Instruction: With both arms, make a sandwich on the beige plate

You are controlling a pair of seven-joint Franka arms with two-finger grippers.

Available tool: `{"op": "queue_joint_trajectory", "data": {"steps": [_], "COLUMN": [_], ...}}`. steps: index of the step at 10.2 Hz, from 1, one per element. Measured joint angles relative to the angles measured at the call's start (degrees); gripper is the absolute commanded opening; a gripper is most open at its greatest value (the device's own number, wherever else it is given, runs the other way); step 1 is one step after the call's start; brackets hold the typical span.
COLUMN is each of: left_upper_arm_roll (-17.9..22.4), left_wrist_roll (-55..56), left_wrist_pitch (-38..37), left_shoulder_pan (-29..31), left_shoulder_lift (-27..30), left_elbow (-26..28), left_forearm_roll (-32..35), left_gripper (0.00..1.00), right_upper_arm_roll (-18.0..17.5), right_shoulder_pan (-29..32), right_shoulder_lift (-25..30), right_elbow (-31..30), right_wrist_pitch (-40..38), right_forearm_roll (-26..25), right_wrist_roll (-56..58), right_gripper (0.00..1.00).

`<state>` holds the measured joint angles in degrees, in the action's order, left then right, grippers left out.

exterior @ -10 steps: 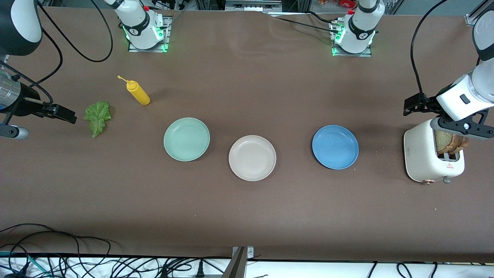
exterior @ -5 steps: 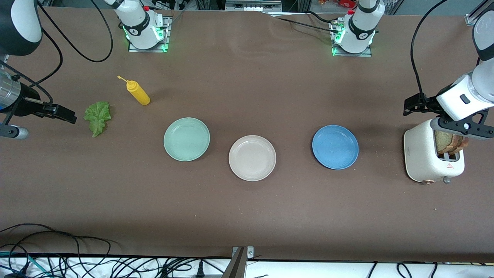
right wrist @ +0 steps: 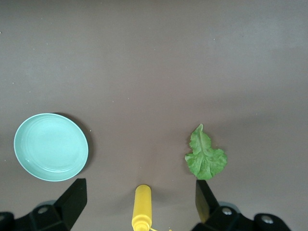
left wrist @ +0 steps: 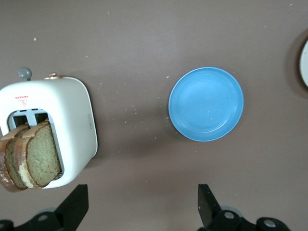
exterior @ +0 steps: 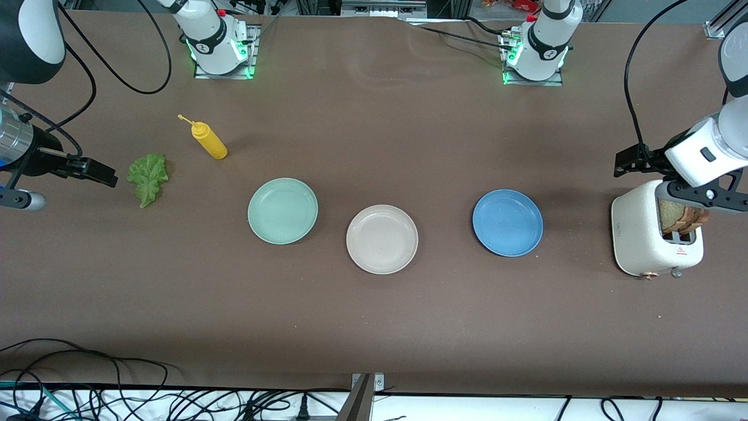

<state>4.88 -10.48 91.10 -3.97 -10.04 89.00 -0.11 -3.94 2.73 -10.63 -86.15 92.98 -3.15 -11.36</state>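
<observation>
Two brown bread slices (exterior: 681, 215) stand in a white toaster (exterior: 637, 234) at the left arm's end of the table; they also show in the left wrist view (left wrist: 36, 159). My left gripper (exterior: 704, 196) hovers over the toaster, open and empty (left wrist: 142, 192). The beige plate (exterior: 381, 238) sits bare mid-table. A green lettuce leaf (exterior: 147, 175) lies toward the right arm's end and shows in the right wrist view (right wrist: 206, 159). My right gripper (exterior: 20, 199) hangs high beside the leaf, open and empty (right wrist: 139, 186).
A mint green plate (exterior: 282, 210) and a blue plate (exterior: 507, 222) flank the beige plate. A yellow squeeze bottle (exterior: 209, 140) lies beside the lettuce, farther from the front camera. Cables run along the table's near edge.
My left gripper has shifted slightly over the toaster toward the table's end. The right gripper has barely moved. Nothing on the table has moved.
</observation>
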Motion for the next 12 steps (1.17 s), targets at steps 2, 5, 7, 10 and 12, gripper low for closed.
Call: {"op": "queue_joint_trajectory", "data": {"steps": [2, 5, 7, 10, 12], "left_upper_arm_roll": [0.4, 0.5, 0.5, 0.5, 0.5], "left_wrist_roll": [1.0, -1.2, -4.3, -5.3, -5.6], "left_wrist_pitch": [0.2, 0.3, 0.1, 1.0, 3.7], "left_shoulder_pan": [3.8, 9.9, 11.8, 14.3, 14.6], "left_shoulder_lift": [-2.2, -5.5, -6.4, -6.8, -6.9], "left_elbow": [-0.1, -0.3, -0.3, 0.0, 1.7], "left_forearm_roll": [0.0, 0.1, 0.2, 0.2, 0.2], "left_gripper": [1.00, 1.00, 1.00, 1.00, 1.00], "right_upper_arm_roll": [0.0, -0.1, -0.1, -0.1, -0.2], "right_shoulder_pan": [0.0, 0.0, 0.0, 0.0, -0.1], "right_shoulder_lift": [0.0, 0.0, 0.0, 0.0, 0.0], "right_elbow": [0.0, 0.0, 0.0, 0.0, 0.0], "right_wrist_pitch": [0.0, 0.0, 0.0, 0.0, 0.0], "right_forearm_roll": [0.0, 0.0, 0.0, 0.0, 0.0], "right_wrist_roll": [0.0, 0.0, 0.0, 0.0, 0.0], "right_gripper": [1.00, 1.00, 1.00, 1.00, 1.00]}}
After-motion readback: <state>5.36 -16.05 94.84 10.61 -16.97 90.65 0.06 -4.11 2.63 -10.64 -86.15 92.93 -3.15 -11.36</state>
